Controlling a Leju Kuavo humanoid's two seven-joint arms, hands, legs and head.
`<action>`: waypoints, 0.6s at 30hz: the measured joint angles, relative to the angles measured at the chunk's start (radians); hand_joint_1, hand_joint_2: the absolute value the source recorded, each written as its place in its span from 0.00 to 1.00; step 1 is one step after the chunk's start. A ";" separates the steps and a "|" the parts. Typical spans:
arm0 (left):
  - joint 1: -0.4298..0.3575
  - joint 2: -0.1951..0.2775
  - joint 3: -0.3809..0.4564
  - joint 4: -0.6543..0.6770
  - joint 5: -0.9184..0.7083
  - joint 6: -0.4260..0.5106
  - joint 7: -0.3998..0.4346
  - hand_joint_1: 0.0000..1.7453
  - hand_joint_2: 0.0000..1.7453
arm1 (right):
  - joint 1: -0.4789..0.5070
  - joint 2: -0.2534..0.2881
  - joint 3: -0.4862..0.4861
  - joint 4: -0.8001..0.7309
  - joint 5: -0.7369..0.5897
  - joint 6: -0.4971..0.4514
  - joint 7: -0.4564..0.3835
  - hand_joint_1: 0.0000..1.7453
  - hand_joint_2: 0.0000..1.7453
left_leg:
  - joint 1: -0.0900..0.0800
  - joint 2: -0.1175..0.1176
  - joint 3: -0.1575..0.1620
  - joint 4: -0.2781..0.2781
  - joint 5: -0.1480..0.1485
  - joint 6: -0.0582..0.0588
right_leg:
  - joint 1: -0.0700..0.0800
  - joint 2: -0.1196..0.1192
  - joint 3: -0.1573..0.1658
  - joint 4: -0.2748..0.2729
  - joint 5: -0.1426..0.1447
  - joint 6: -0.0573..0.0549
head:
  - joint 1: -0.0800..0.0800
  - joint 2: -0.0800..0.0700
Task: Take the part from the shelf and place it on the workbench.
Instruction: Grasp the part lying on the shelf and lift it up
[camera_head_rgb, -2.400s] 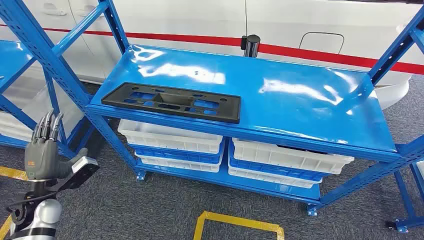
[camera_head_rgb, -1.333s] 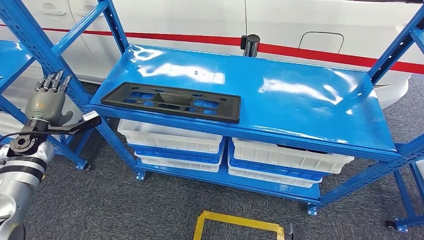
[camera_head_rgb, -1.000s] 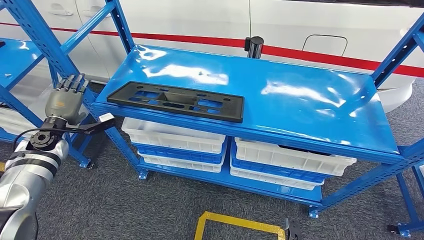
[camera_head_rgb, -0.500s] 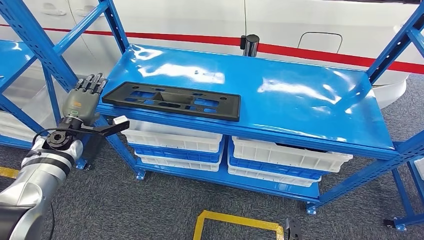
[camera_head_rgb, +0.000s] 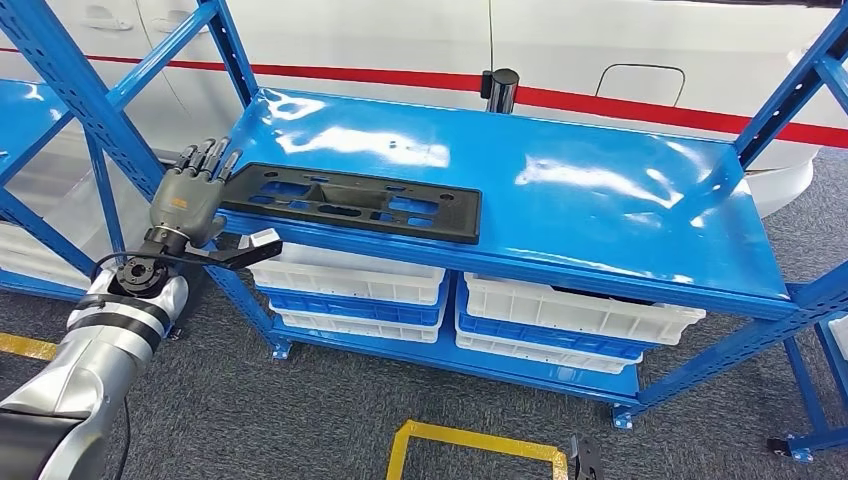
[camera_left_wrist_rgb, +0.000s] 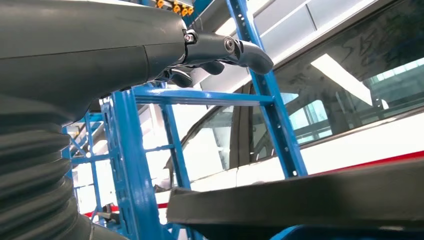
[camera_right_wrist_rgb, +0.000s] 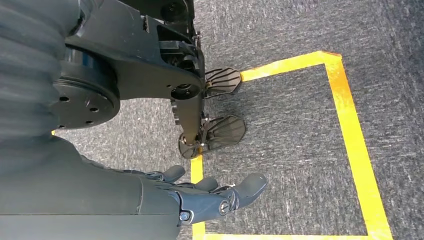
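Note:
A long black plastic part (camera_head_rgb: 350, 202) with several cut-outs lies flat near the front left edge of the blue shelf top (camera_head_rgb: 560, 190). My left hand (camera_head_rgb: 192, 192) is raised at the part's left end, fingers apart and pointing up, holding nothing. In the left wrist view the part's dark edge (camera_left_wrist_rgb: 310, 197) runs just beyond my left hand (camera_left_wrist_rgb: 210, 47), with a gap between them. My right hand (camera_right_wrist_rgb: 200, 195) hangs low over the carpet, fingers loosely spread and empty.
White and blue bins (camera_head_rgb: 350, 285) fill the lower shelf. Blue uprights (camera_head_rgb: 75, 85) stand close to my left arm. A white car is behind the shelf, with a red barrier belt in front of it. Yellow tape (camera_head_rgb: 480, 445) marks the grey carpet.
My left hand has risen from beside the shelf and swung right, from the upright to the part's left end. The part has not moved.

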 joint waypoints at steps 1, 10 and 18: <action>0.000 -0.003 -0.002 -0.001 -0.001 -0.001 0.001 0.00 1.00 | 0.000 0.000 0.000 0.000 0.002 0.000 0.000 0.00 1.00 | 0.000 0.000 0.000 0.000 0.000 0.000 | 0.000 0.000 0.000 0.000 0.000 0.000 | 0.000 0.000; -0.001 -0.023 -0.009 0.001 -0.015 -0.005 0.018 0.00 1.00 | -0.009 0.000 0.008 0.000 0.008 0.003 0.000 0.00 1.00 | 0.000 0.000 0.000 0.000 0.000 0.000 | 0.000 0.000 0.000 0.000 0.000 0.000 | 0.000 0.000; -0.002 -0.036 -0.009 0.033 -0.021 0.001 0.025 0.00 1.00 | -0.016 0.000 0.014 0.000 0.014 0.003 0.001 0.00 1.00 | 0.000 0.000 0.000 0.000 0.000 0.000 | 0.000 0.000 0.000 0.000 0.000 0.000 | 0.000 0.000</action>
